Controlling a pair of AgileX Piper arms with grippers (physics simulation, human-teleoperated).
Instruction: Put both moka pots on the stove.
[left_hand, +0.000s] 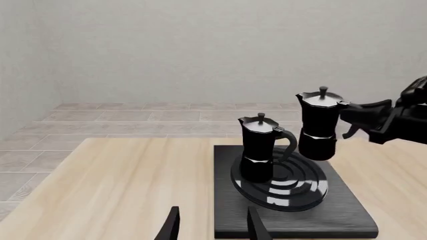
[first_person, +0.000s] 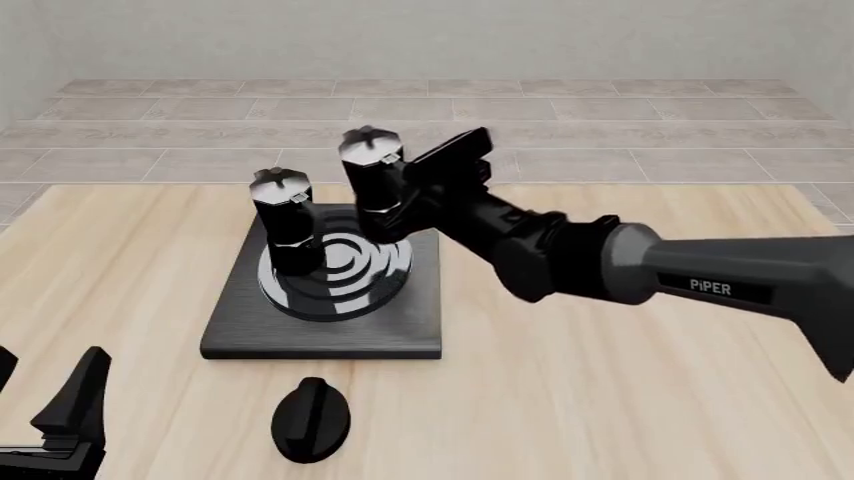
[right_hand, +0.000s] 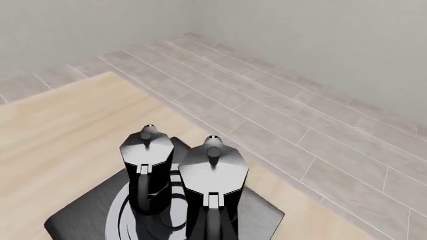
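The stove (first_person: 240, 325) is a flat black slab with silver-white rings on the table's middle left. One moka pot (first_person: 284, 225) stands upright on its rings. My right gripper (first_person: 427, 188) is shut on the handle of the second moka pot (first_person: 374, 185) and holds it upright a little above the stove's far right part, next to the first pot. Both pots also show in the left wrist view (left_hand: 259, 147) (left_hand: 319, 125) and the right wrist view (right_hand: 147, 165) (right_hand: 212, 185). My left gripper (first_person: 47, 405) is open and empty near the table's front left, its fingertips (left_hand: 172, 225) short of the stove (left_hand: 347, 215).
A black oval knob (first_person: 310, 418) lies on the table in front of the stove. The right arm (first_person: 694, 275) stretches across the table's right half. Beyond the table's far edge is tiled floor (first_person: 601, 130).
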